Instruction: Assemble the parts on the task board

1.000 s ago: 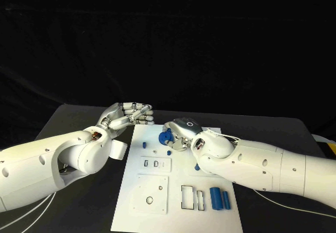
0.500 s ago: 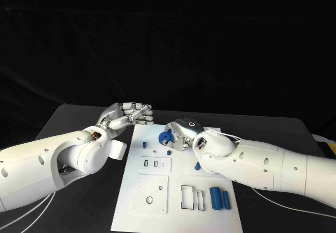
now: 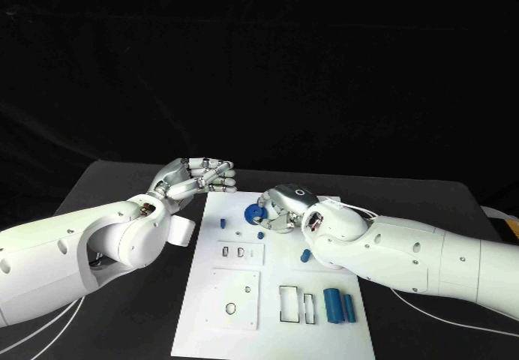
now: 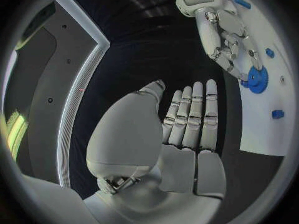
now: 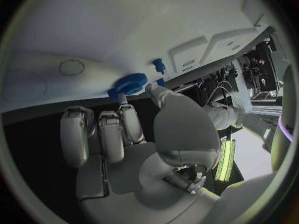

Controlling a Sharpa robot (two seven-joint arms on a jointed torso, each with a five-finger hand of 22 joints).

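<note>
Keep the blue gear (image 3: 253, 212) level & lower it straight onto its spot near the far end of the white board (image 3: 244, 315) — don't twist early. Right hand (image 3: 283, 208) pinches the gear's rim w/ its fingers (image 5: 127, 122), other fingers loosely curled. Left hand (image 3: 198, 178) — fingers nearly straight, holding nothing, above the counter (image 3: 119, 187) by the board's far corner.

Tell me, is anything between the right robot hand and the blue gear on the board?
Nothing visible. The right robot hand is already at the gear: its fingertips touch the gear's rim on the board. The left robot hand is off to the side.
</note>
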